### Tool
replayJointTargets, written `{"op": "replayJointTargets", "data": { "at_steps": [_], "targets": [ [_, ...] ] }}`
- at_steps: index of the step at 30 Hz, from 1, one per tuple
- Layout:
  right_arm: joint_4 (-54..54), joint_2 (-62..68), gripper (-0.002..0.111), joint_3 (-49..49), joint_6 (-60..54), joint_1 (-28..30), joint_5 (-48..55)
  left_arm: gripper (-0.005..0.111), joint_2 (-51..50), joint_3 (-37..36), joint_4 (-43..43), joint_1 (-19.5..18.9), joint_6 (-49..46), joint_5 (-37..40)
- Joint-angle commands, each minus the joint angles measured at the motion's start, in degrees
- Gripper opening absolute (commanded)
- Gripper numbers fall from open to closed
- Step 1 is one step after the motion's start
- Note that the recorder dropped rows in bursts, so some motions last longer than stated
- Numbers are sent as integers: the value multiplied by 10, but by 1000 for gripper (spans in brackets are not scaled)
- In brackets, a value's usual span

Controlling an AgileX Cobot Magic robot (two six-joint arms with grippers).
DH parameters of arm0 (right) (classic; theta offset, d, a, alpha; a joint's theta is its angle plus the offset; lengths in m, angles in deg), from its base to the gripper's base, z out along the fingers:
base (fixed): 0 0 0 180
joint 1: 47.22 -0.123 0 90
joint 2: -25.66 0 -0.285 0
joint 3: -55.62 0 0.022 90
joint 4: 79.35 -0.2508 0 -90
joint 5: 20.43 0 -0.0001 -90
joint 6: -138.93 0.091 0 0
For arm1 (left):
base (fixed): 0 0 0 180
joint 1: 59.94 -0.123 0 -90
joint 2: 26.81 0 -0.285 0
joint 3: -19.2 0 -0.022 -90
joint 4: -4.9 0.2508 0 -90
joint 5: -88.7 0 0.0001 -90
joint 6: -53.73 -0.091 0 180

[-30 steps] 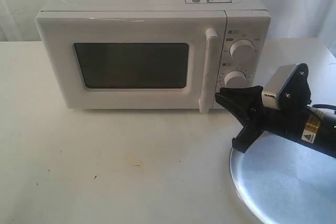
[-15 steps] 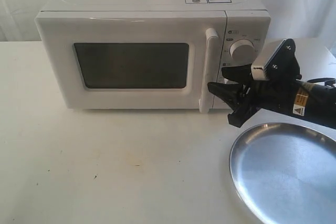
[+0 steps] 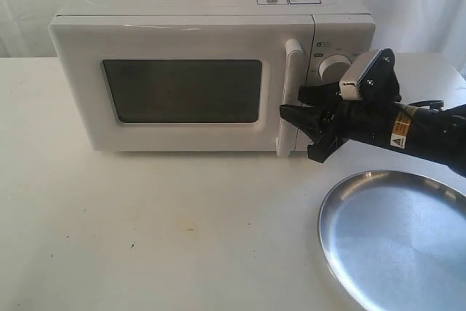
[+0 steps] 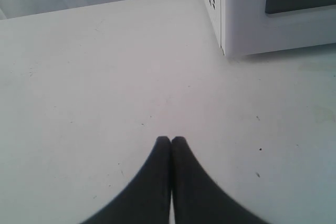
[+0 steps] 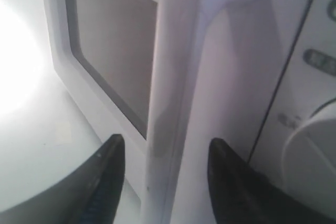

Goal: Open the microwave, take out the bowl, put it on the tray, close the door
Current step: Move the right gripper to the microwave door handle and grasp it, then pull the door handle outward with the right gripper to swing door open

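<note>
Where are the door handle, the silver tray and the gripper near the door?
door handle (image 3: 292, 71), exterior view, upper bar.
tray (image 3: 393, 245), exterior view, bare middle.
right gripper (image 5: 165, 141), right wrist view, midway between fingertips.

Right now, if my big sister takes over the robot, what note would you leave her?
Left pincer: shut, holding nothing, over the table near the microwave corner.
Right pincer: open, one finger on each side of the handle, not closed on it.
The door is shut. The bowl can't be seen through the dark window. The tray sits bare in front of the microwave's dial side.
Done: only the reach.
Left: grip handle, open door, move bowl to tray, close door.
</note>
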Motion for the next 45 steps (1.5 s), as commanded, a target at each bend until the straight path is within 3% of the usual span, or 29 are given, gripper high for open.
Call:
{"op": "replayJointTargets", "data": {
  "at_steps": [1, 3, 9, 25, 45],
  "targets": [
    [44, 1, 45, -14, 33, 3, -28, 0, 1, 1, -2, 0, 4, -1],
    [52, 1, 37, -17, 44, 3, -28, 0, 1, 1, -2, 0, 4, -1],
    [58, 9, -1, -21, 44, 3, -33, 0, 1, 1, -2, 0, 4, -1],
    [191, 33, 0, -24, 41, 3, -88, 0, 1, 1, -2, 0, 4, -1],
    [290, 5, 0, -35, 89, -73, -88, 0, 1, 1, -2, 0, 4, -1]
  ]
}}
